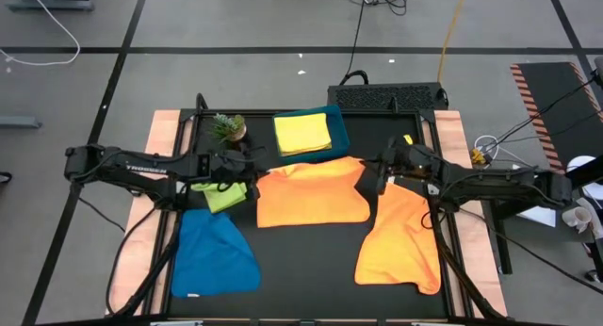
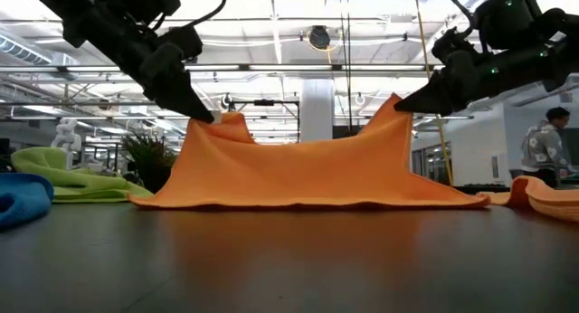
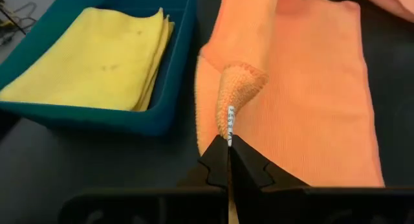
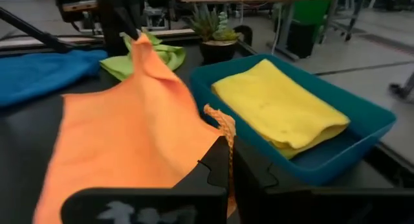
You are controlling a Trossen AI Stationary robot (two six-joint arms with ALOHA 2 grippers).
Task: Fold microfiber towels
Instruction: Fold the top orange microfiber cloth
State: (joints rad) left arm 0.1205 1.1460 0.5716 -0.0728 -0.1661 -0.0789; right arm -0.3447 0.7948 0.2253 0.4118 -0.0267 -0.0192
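An orange microfiber towel [image 1: 311, 199] lies in the middle of the table with its two far corners raised, and its near edge [image 2: 308, 203] rests on the table. My left gripper [image 1: 252, 171] is shut on the far left corner. My right gripper [image 1: 369, 168] is shut on the far right corner. A second orange towel [image 1: 400, 239] lies flat at the right, a blue one [image 1: 215, 258] at the near left, and a lime green one [image 1: 224, 195] is under my left arm. A folded yellow towel [image 1: 301, 134] sits in the teal tray [image 1: 337, 128]. My left gripper pinches the towel's far left corner [image 3: 228, 123] between its two fingertips, coming from the table's left and slanting down. The corner stands lifted [image 2: 231, 123], and the cloth slopes from it down to the table. My right gripper pinches the far right corner [image 4: 224, 125] between its two fingertips, coming nearly level from the table's right. That corner is raised [image 2: 395, 107]. The far edge sags between the two holds.
The teal tray stands just beyond the held towel at the table's far side. A small potted plant [image 1: 229, 128] stands to the tray's left, close to my left gripper. Bare dark tabletop [image 1: 311, 269] shows at the near middle.
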